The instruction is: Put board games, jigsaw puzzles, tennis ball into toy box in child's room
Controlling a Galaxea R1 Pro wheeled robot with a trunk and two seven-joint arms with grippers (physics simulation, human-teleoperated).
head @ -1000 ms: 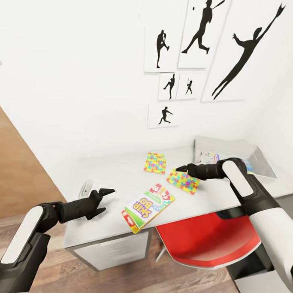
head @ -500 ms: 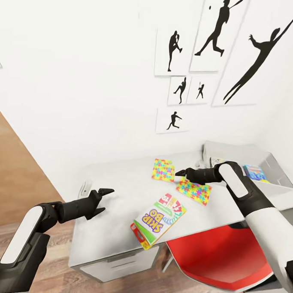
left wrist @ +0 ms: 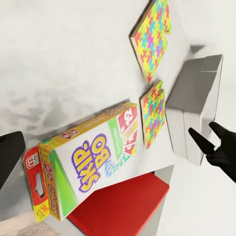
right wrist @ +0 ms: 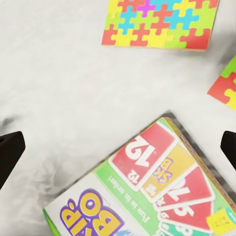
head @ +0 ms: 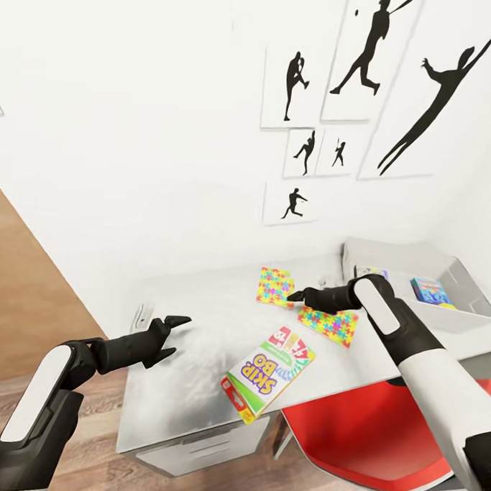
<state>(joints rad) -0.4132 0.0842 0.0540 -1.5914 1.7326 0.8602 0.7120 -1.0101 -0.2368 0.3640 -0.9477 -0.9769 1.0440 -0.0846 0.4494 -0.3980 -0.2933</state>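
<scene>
The yellow, green and red Skip-Bo box (head: 267,373) lies at the front edge of the pale table (head: 188,372), one end hanging over it. Behind it lie two jigsaw puzzles: the far one (head: 275,286) and the near one (head: 328,325). My right gripper (head: 294,297) hovers open between the puzzles, above the table; its wrist view looks down on the Skip-Bo box (right wrist: 147,191) and the far puzzle (right wrist: 157,22). The light-grey toy box (head: 418,251) at the table's right end holds the small blue box (head: 432,291). My left gripper (head: 179,336) is open over the table's left end. The ball is out of view.
A red chair (head: 379,440) is tucked under the table's front right, below my right arm. A small white object (head: 142,316) lies at the table's left edge. Athlete posters (head: 370,58) hang on the white wall. Wood floor (head: 104,468) runs to the left.
The camera has shifted, sliding the scene right in the picture. My right gripper has moved left, closer to the far puzzle. The left arm has not moved.
</scene>
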